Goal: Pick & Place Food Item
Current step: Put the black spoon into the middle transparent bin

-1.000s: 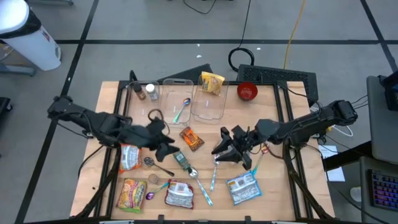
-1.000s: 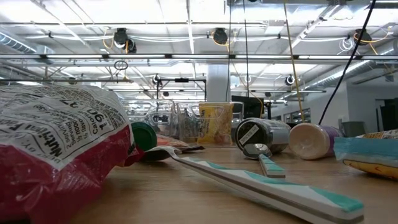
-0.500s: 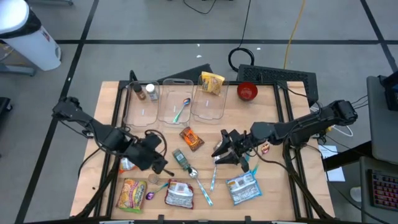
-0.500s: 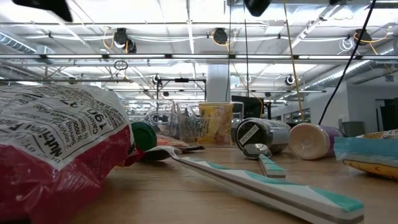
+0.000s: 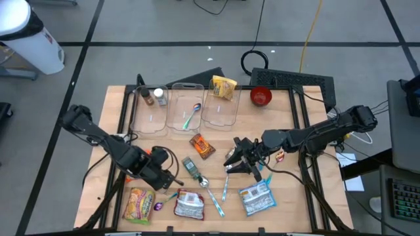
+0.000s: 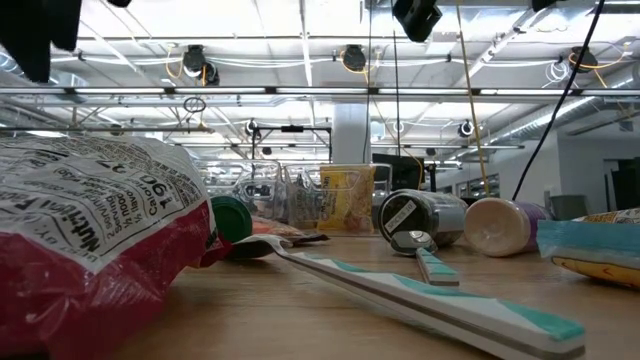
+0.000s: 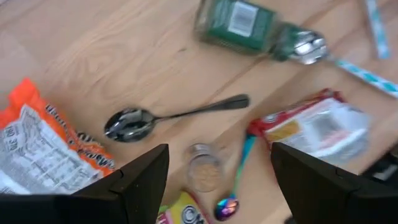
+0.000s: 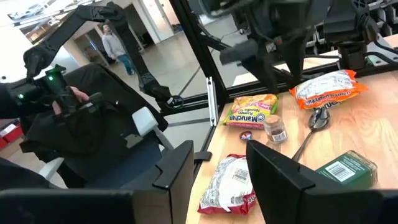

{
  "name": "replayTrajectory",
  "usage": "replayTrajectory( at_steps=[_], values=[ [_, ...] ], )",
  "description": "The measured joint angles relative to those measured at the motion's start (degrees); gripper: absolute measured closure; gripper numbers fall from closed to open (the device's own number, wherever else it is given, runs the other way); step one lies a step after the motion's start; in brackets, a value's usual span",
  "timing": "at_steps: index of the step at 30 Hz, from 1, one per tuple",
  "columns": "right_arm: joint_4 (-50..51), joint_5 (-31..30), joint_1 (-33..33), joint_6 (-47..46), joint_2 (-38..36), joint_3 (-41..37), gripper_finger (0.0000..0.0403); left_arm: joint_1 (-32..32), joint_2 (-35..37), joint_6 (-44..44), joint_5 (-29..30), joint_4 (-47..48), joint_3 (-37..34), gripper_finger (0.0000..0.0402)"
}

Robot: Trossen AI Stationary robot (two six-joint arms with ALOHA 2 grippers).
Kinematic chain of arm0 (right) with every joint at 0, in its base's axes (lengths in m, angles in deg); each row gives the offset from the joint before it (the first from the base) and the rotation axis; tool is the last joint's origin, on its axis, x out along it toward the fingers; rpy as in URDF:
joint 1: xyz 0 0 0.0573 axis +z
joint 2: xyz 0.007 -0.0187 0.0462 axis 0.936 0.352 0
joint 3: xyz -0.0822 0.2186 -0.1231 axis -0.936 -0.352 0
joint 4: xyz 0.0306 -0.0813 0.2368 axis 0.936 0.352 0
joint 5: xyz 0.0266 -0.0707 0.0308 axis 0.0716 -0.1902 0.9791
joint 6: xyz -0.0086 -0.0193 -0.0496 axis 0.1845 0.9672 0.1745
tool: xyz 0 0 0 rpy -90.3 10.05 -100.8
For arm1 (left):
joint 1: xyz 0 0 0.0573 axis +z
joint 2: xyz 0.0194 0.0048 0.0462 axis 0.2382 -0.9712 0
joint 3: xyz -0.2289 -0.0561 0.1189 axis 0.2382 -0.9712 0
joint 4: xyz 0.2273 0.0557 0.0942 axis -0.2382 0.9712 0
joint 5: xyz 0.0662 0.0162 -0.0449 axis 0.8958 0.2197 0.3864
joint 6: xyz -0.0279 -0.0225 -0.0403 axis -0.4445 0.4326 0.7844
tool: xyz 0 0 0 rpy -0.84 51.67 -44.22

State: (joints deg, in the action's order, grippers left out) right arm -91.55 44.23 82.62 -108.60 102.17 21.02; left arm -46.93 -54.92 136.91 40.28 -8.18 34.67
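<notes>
While three clear plastic bins line the far edge of the wooden surface, the middle one holds a spoon with a teal handle. A small brown-lidded jar and a white-capped one stand in the leftmost bin, a yellow snack bag sits in the rightmost bin's far end, and a red bowl lies beyond that.

Over the near left part of the surface, the left gripper hovers with its fingers spread wide and nothing between them. Its wrist view looks down between those fingers on a metal spoon, a small glass jar and a colourful spoon, with an orange-and-white snack bag to one side, a red-and-white packet to the other, and a green bottle lying farther out. A yellow noodle packet lies just nearer than this gripper.

Toward the middle, an orange snack packet lies flat between the two grippers. The right gripper hangs just right of it, fingers partly apart; whether it holds anything I cannot tell. A blue-and-white packet lies near it.

From its own wrist view, a person shows in the room beyond, hidden from overhead. At surface level, the low view shows a spoon close up.
</notes>
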Motion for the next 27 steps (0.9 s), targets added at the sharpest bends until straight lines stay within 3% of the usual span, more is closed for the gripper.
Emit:
replayTrajectory(
  at_steps=[4, 11, 27],
  values=[
    [0.03, 0.01, 0.0, 0.0, -0.01, 0.0, 0.0264, 0.27, -1.68, 1.64, -2.15, 4.26, -0.69, 0.0115],
    [0.01, -0.01, 0.0, -0.42, -0.01, 0.0, 0.0264, 1.74, -1.7, 4.23, -7.7, 2.08, -7.36, 0.0115],
    [0.03, -0.01, 0.0, -2.78, -0.01, -0.02, 0.0264, 8.54, -1.66, -5.48, -14.06, -6.35, -18.36, 0.0115]
  ],
)
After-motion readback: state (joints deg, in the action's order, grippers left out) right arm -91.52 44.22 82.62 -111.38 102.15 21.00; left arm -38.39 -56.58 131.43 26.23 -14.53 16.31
